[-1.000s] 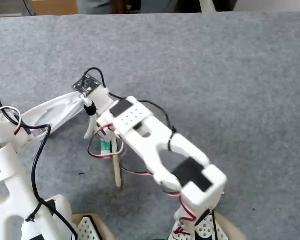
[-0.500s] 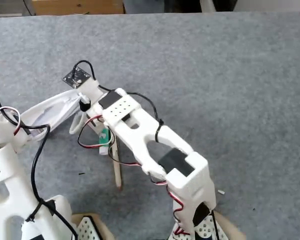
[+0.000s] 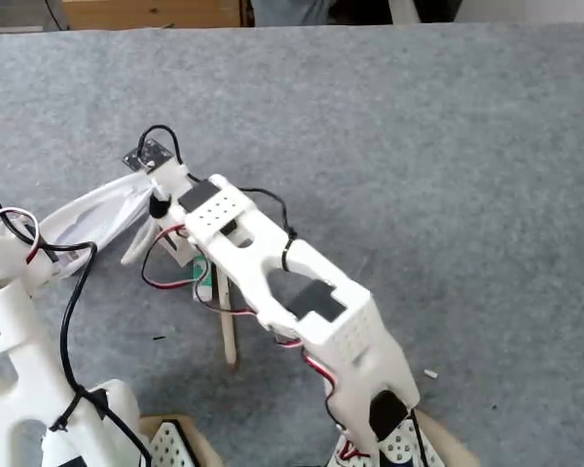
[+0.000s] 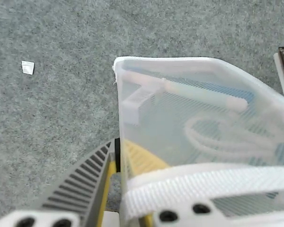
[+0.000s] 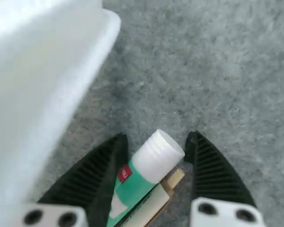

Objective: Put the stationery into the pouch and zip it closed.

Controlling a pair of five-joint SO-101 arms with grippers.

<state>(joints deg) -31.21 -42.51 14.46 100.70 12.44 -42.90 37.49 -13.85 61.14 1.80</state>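
Swinging toward 9 o'clock over the last second, the right arm now lies further across the table in the high view, its wrist nearer the pouch. The pouch, glue stick and wooden stick have kept their places.

Grey felt covers the whole table, with a small white scrap at 5 o'clock. A strip of wooden furniture shows beyond the far edge at 11 o'clock.

The pouch, white see-through mesh, sits at 9 o'clock. One end is clamped in the left gripper and the other reaches toward the right arm's wrist. The glue stick, green with a white cap, lies between the spread fingers of the right gripper. They stand one on each side of it, released, with felt showing between the cap and one finger. The wooden stick runs from beside the glue stick toward 6 o'clock. The pouch lies at 10 o'clock from the glue stick, near it but apart.

From above, the right arm covers most of the glue stick and its own gripper's fingers. Behind the mesh, in the left wrist view, a pale blue-and-white stick and white loops are too blurred to name. The left gripper's second finger is hidden behind the pouch. Whether the zip is open I cannot tell.
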